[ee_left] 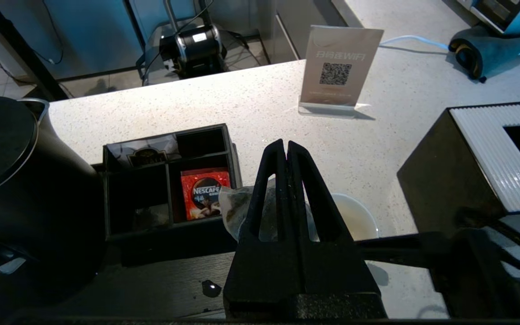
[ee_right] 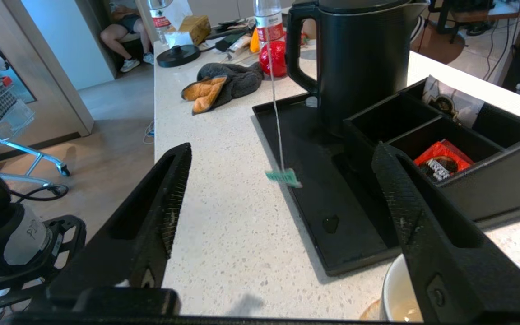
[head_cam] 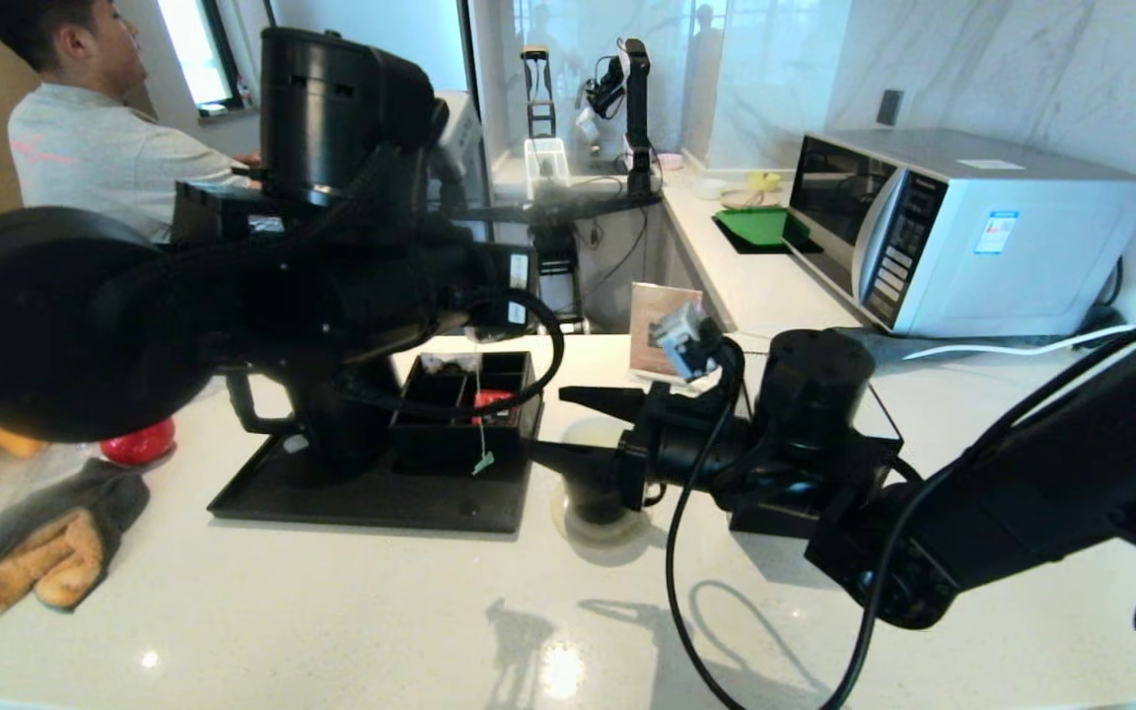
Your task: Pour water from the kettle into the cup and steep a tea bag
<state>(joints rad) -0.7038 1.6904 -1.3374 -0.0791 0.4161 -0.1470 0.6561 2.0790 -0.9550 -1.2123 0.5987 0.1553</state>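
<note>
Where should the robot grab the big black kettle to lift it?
Probably by the kettle's loop handle, coming from the mitten side of the counter. The handle sticks out that way, open and clear, while the body looks too wide to pinch.

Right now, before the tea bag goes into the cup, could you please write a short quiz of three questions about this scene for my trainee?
1. True or false: the left gripper is shut on the tea bag.
2. Where does the kettle stand? A) on the black tray; B) on the microwave; C) inside the black compartment box.
3. Fill in: the right gripper is ____, with the cup just beside one finger.

Key: 1 true; 2 A; 3 open.
</note>
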